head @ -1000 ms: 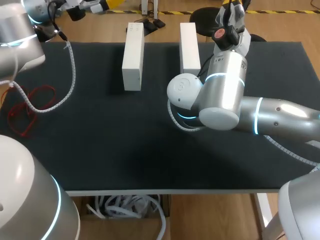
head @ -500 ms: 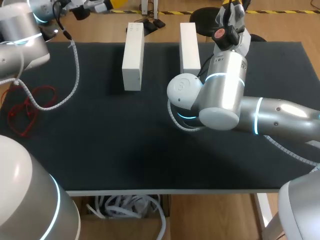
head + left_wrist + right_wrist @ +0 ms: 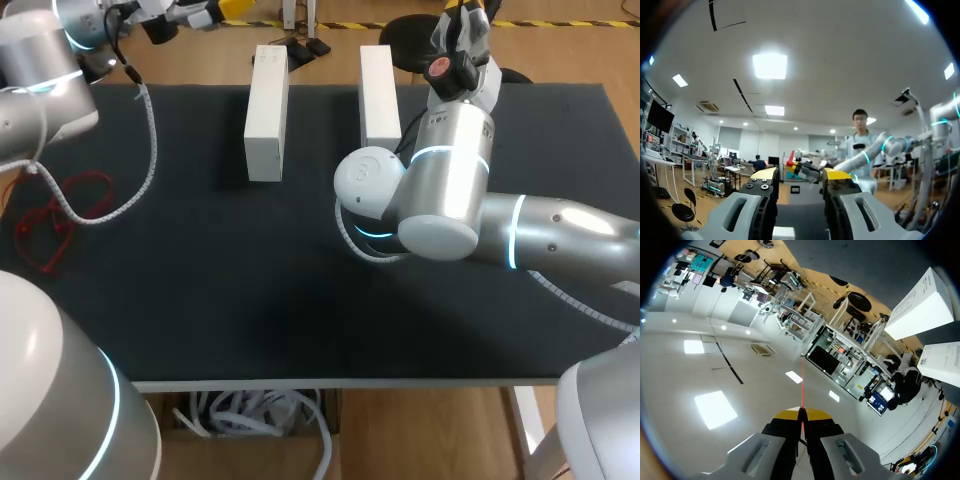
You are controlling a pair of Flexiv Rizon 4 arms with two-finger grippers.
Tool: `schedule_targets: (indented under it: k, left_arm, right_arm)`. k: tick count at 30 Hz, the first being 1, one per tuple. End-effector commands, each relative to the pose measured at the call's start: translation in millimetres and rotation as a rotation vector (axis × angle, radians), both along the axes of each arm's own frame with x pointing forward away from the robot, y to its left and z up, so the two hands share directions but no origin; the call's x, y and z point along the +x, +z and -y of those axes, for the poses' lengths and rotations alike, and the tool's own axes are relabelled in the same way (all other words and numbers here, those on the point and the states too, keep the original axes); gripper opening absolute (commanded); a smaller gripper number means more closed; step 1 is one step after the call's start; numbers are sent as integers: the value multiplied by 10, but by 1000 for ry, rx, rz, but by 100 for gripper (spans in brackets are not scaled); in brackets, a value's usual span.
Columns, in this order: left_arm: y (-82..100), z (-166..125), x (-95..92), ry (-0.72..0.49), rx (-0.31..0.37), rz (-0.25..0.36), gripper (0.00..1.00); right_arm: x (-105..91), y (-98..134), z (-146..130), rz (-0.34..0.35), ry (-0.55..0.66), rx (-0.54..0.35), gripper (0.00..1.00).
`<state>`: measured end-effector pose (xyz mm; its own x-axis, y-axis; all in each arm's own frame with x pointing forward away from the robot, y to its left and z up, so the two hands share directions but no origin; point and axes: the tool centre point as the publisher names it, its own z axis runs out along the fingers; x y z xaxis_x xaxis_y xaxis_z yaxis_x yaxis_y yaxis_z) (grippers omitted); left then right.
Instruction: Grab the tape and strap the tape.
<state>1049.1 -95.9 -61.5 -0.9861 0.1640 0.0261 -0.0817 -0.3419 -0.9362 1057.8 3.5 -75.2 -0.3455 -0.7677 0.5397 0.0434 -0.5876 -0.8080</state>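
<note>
Right wrist view: right pincer (image 3: 801, 415) closed, seemingly pinching thin red tape (image 3: 801, 382); left pincer (image 3: 801, 175) parted, empty.

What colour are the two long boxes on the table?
White: left box and right box, best in head view.

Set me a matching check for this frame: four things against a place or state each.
1 left gripper
2 right gripper
3 boxes
4 red cord

a at the table's left edge
b open, holding nothing
c side by side at the table's far side
d shut on a red strand

Pairs: 1-b, 2-d, 3-c, 4-a
</note>
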Motion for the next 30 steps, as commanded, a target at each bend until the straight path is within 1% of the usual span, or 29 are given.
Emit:
schedule_targets:
  k: [1, 11, 15, 17, 19, 22, 27, 30]
  left_arm:
    - [21, -28, -18, 4, 3, 2, 36]
    - [16, -51, -100, 7, 2, -4, 33]
    - [16, -51, -108, 10, -1, -4, 31]
    - [16, -48, -110, 12, -3, -3, 29]
    - [19, -43, -110, 13, -4, -2, 29]
    - [18, -40, -106, 13, -6, 0, 31]
    - [25, -40, -95, 14, -8, 2, 38]
    - [32, -51, -88, 18, -10, 4, 38]
  right_arm:
    - [-4, 16, -2, -5, -2, 0, 0]
    - [-4, 16, -2, -5, -2, 0, 0]
    - [-4, 16, -2, -5, -2, 0, 0]
    - [-4, 16, -2, -5, -2, 0, 0]
    - [-4, 16, -2, -5, -2, 0, 0]
    - [-4, 16, -2, -5, -2, 0, 0]
    - [-4, 16, -2, -5, -2, 0, 0]
    - [-4, 16, -2, -5, -2, 0, 0]
